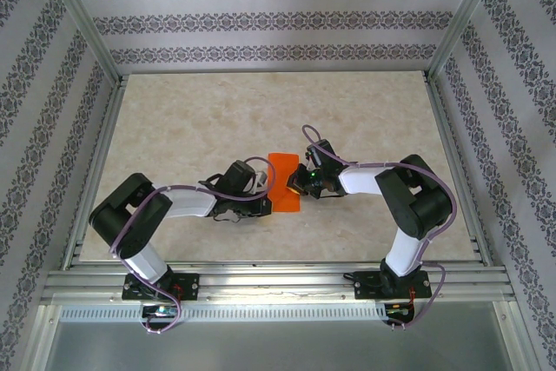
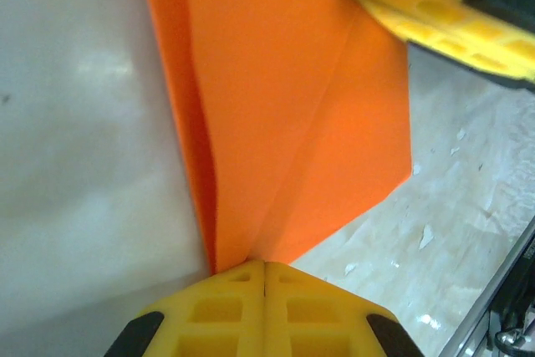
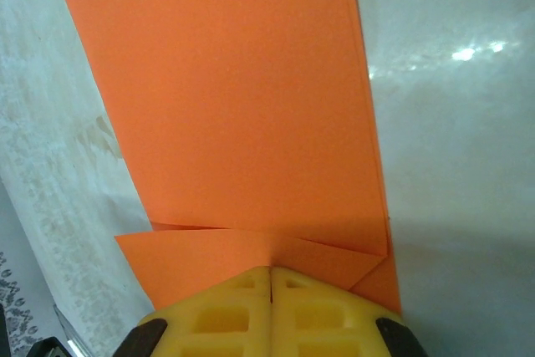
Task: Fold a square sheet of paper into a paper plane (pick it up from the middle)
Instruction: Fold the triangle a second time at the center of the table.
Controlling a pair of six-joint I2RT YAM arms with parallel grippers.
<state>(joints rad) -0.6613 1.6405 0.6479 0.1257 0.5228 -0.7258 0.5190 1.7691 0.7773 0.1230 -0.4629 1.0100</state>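
Note:
The square sheet of paper (image 1: 282, 166) is bright orange and lies partly folded at the table's middle, between the two arms. In the left wrist view the sheet (image 2: 284, 106) rises in a lengthwise crease that narrows into my left gripper (image 2: 264, 266), which is shut on its edge. A yellow finger (image 2: 435, 18) of the other arm reaches in at the top right. My right gripper (image 3: 272, 272) is shut on the opposite edge, where a folded corner flap overlaps the sheet (image 3: 242, 98). From above, the left gripper (image 1: 268, 187) and right gripper (image 1: 300, 182) face each other across the paper. A finished paper plane is out of view.
The beige marbled table (image 1: 217, 119) is fenced by aluminium rails, with the front rail (image 1: 278, 280) just before the arm bases. Patterned walls stand on three sides. Small white flecks (image 2: 426, 236) dot the surface near the paper.

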